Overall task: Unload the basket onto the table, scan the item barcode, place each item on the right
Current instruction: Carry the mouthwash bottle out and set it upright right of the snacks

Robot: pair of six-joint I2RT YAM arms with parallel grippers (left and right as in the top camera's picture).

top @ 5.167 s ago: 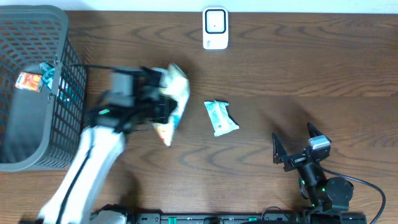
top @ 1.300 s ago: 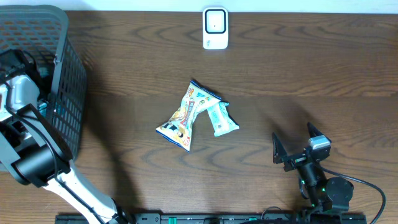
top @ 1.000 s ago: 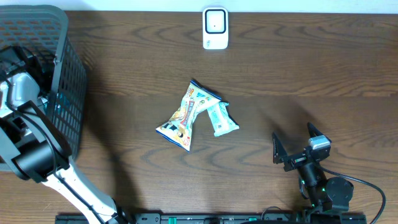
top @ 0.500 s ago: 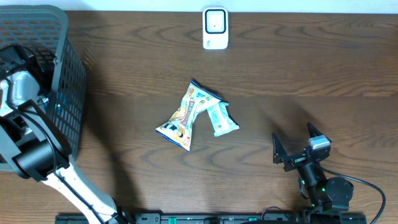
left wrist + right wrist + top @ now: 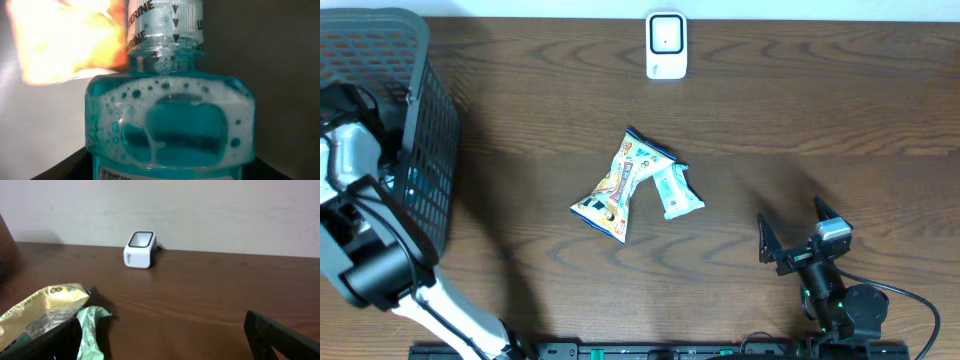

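Hanging inside the dark mesh basket (image 5: 430,130) at the left end of the worktop (image 5: 800,110), the left claw (image 5: 358,105) is facing a mouthwash bottle (image 5: 170,130) at very close range. In the left wrist view the bottle is filling the frame: teal liquid with foam bubbles, a clear neck, a printed cap band at the top and a white label edge at the bottom. An orange-and-white blur is showing behind its upper left. Only dark slivers are showing in the bottom corners of that view, but the left claw is grasping the bottle.

The right claw (image 5: 790,225) is sitting at the near right of the worktop, fingers spread fully wide, released and empty. The white scanner (image 5: 667,45) is standing at the far edge, around the middle, well apart from both claws. A snack bag (image 5: 615,185) is lying mid-worktop. A green-and-white packet (image 5: 675,190) is touching its right side.
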